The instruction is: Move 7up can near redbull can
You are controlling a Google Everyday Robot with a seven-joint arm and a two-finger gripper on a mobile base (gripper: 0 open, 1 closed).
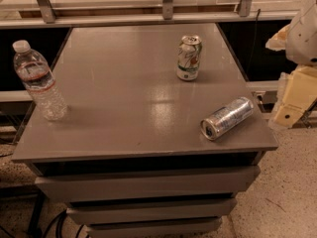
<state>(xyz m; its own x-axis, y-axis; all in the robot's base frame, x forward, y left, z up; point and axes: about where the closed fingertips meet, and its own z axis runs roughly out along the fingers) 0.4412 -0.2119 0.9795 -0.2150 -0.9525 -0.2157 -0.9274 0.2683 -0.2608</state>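
Observation:
The 7up can (189, 57) stands upright on the grey table (124, 98), at the back right of its top. It is white with a green band and a silver top. The redbull can (227, 118) is slim and silver-blue. It lies on its side near the table's front right corner, its silver end facing the front left. The two cans are apart, with a stretch of bare tabletop between them. My gripper (293, 105) is a cream-coloured part at the right edge of the camera view, off the table's right side, level with the redbull can and touching neither can.
A clear plastic water bottle (38, 81) with a white cap stands upright at the table's left edge. A metal rail with posts (167, 6) runs behind the table. The white arm housing (303, 33) is at the upper right. Drawers sit below the tabletop.

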